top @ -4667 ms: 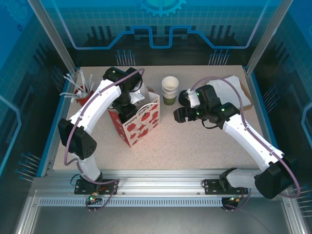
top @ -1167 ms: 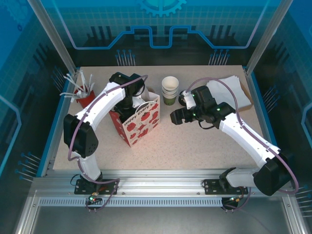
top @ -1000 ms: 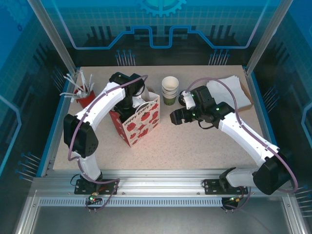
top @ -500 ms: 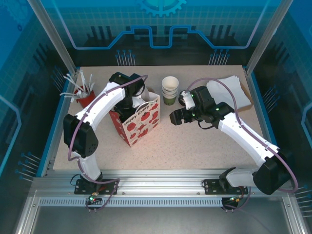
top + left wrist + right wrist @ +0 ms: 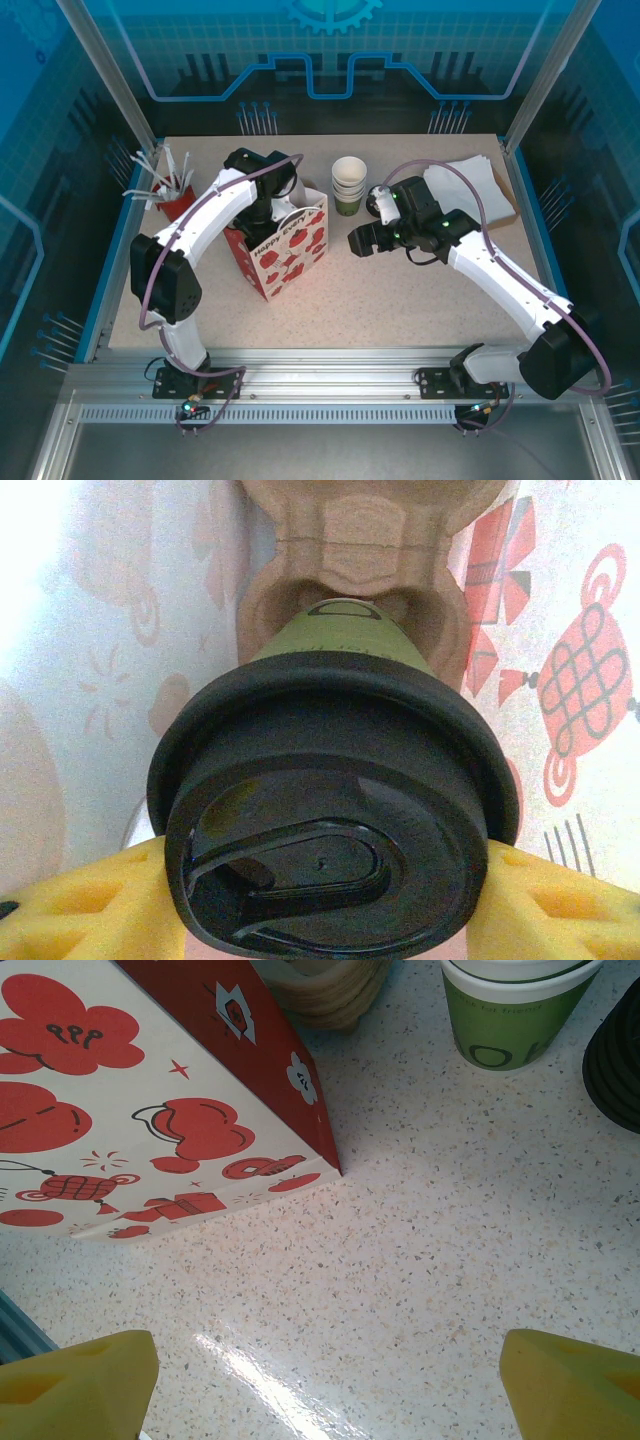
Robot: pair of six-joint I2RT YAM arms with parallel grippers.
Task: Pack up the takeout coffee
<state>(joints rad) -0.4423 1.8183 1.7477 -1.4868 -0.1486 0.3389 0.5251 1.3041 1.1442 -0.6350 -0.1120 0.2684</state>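
While amid blue panels (image 5: 330, 50), speckled table (image 5: 400, 300); left gripper (image 5: 322, 905) snug around takeout coffee (image 5: 335, 780), right gripper (image 5: 325, 1380) agape.

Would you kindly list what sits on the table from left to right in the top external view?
Red holder → bag → cup stack → white papers.

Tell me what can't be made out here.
Left wrist view: the base of the takeout coffee, hidden by its own lid, in the cardboard carrier.
Top view: the inside of the gift bag, covered by the left arm.
Right wrist view: cup stack and black lids, cut by edges.
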